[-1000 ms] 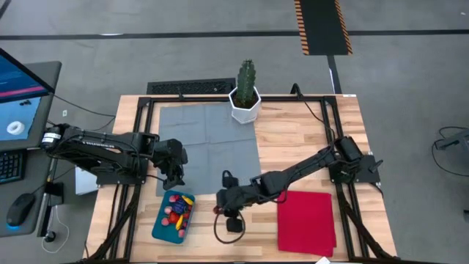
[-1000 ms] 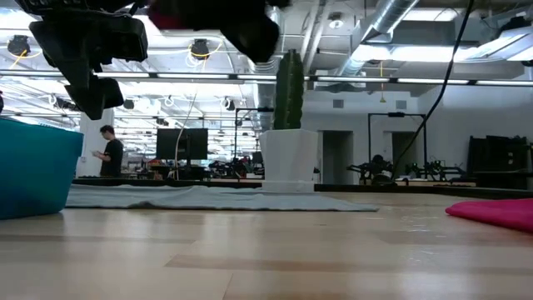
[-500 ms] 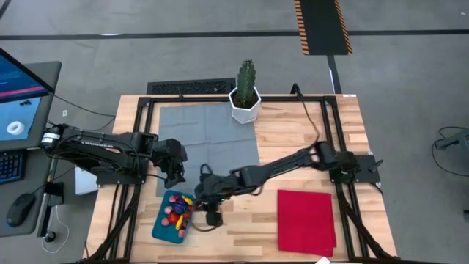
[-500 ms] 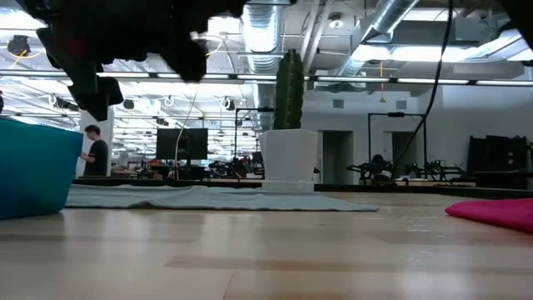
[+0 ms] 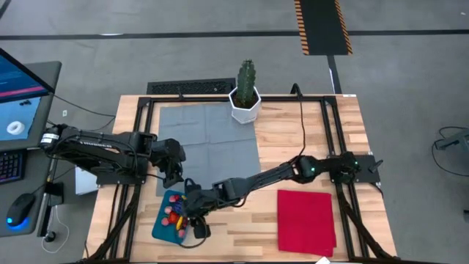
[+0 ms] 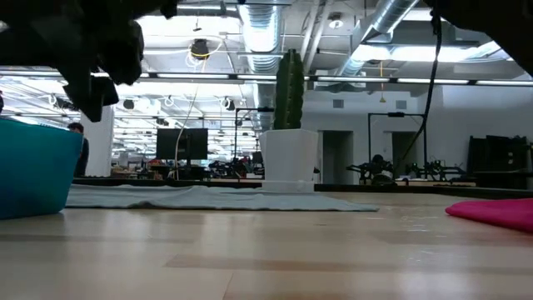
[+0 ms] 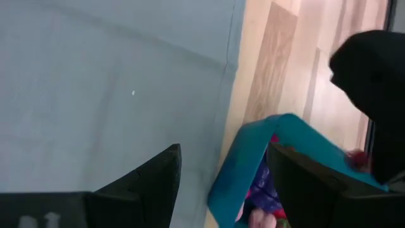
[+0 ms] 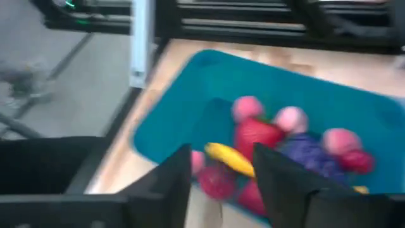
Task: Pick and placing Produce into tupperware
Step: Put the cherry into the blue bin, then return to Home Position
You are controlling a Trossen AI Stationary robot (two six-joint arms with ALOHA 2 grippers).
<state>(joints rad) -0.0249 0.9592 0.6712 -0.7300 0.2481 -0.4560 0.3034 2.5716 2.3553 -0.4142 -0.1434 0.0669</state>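
The teal tupperware (image 5: 157,224) stands flat on the wooden table near its front left, also seen in the low view (image 6: 33,175). Inside lie red, pink, yellow and purple pieces of produce (image 8: 278,136). My right gripper (image 5: 193,218) hangs over the tupperware's right rim, reaching in from the table's right. Its fingers stand open (image 8: 221,183), and a yellow piece (image 8: 229,158) and a red piece (image 8: 216,180) show through the gap. My left gripper (image 5: 174,174) hovers open (image 7: 221,187) above the grey mat's near corner, just beyond the tupperware's far end (image 7: 253,164).
A grey mat (image 5: 209,139) covers the far left of the table. A cactus in a white pot (image 5: 245,99) stands at its far edge. A red cloth (image 5: 306,220) lies flat at the near right. Bare wood (image 5: 242,227) lies between tupperware and cloth.
My right gripper has swept toward the table's left edge, from the bare wood beside the red cloth to a place over the tupperware's right rim, as the arm stretched out. My left gripper has kept still.
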